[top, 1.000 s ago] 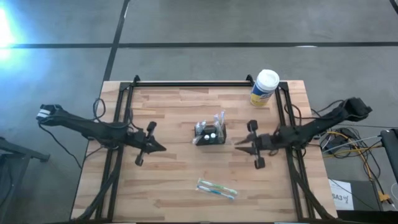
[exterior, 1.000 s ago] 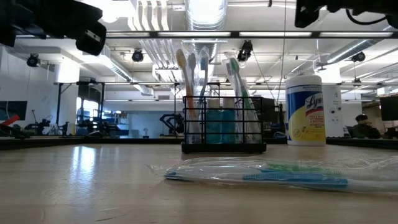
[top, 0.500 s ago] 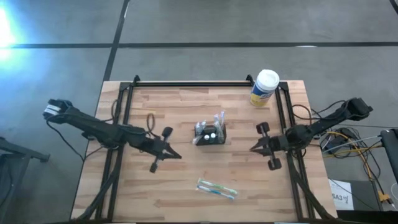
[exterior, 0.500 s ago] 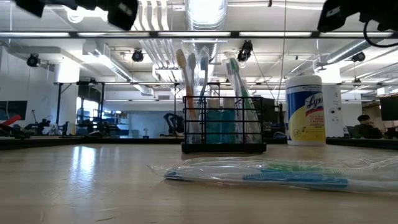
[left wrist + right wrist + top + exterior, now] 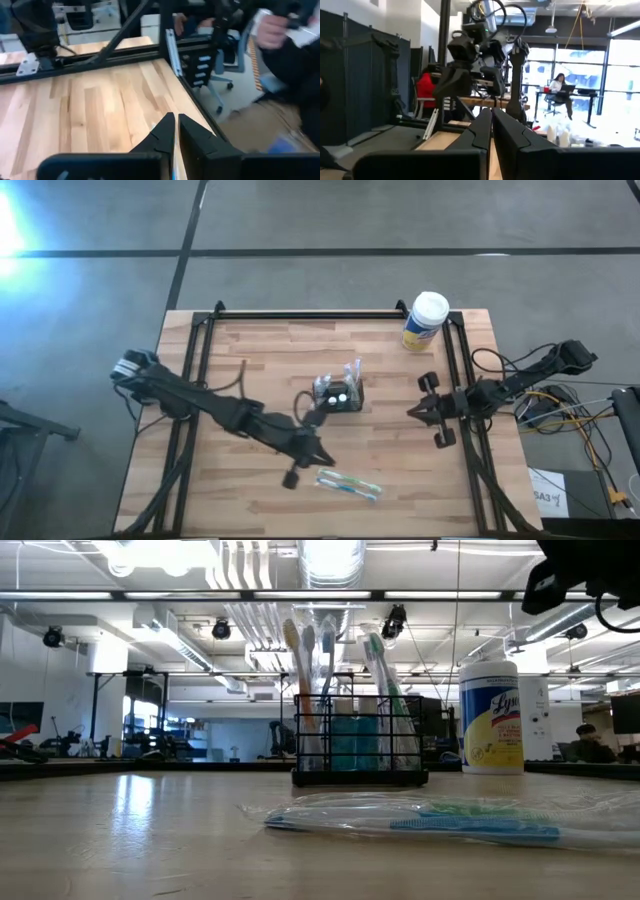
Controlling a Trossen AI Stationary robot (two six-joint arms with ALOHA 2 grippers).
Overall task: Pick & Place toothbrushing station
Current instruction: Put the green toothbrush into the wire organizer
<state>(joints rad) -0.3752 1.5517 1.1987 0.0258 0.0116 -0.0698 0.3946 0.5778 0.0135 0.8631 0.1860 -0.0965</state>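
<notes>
Left gripper (image 5: pixel 318 459), fingers together, has swung across to just beside the bagged toothbrushes (image 5: pixel 349 484); right gripper (image 5: pixel 410 412), closed, has drawn back a little to the right. Caddy (image 5: pixel 336 395) stays mid-table.

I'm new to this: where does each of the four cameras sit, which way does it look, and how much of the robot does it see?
High view: above the table, looking straight down; shows both arms, left gripper beside the bagged toothbrushes, right gripper near the table's right edge.
Low view: at tabletop height, level across to the room; only a bit of dark arm at top right.
Left wrist view: on the left arm, over bare wood; its shut fingers.
Right wrist view: on the right arm, facing the room; its shut fingers.
High and low share the caddy, canister and bagged toothbrushes.
</notes>
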